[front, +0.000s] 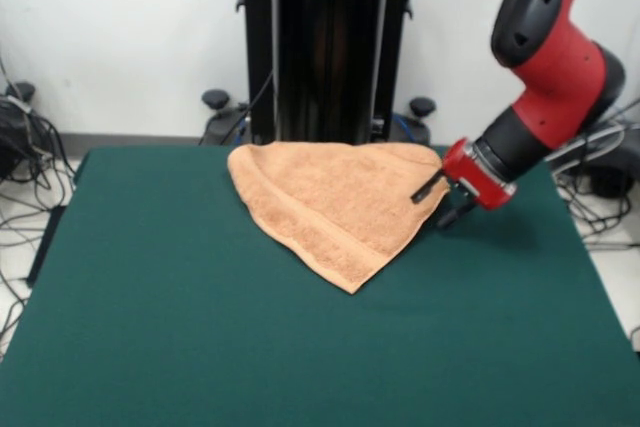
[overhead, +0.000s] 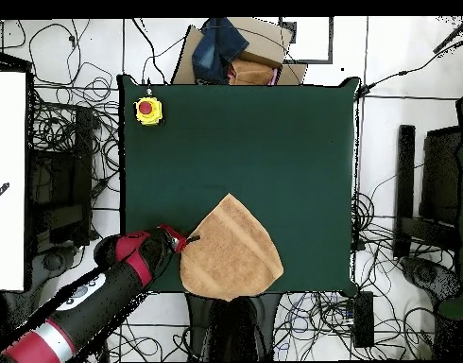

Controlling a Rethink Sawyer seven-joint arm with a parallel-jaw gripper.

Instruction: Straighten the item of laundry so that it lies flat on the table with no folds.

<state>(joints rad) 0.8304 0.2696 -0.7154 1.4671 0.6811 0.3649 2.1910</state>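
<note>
The orange-tan towel (front: 335,202) lies folded into a rough triangle on the green table (front: 200,327), close to the robot's side, with one point toward the table's middle. My gripper (front: 430,207) is low at the towel's right edge in the front view. It is open, with one finger (front: 428,188) over the cloth's edge and the other just beside it. In the overhead view the towel (overhead: 231,253) reaches the table's (overhead: 264,142) bottom edge, and the gripper (overhead: 188,237) is at its left edge. No tag shows.
A yellow box with a red button (overhead: 148,110) stands on the table's top left corner in the overhead view. A cardboard box with blue cloth (overhead: 233,52) sits beyond the table's top edge. Cables lie on the floor all around.
</note>
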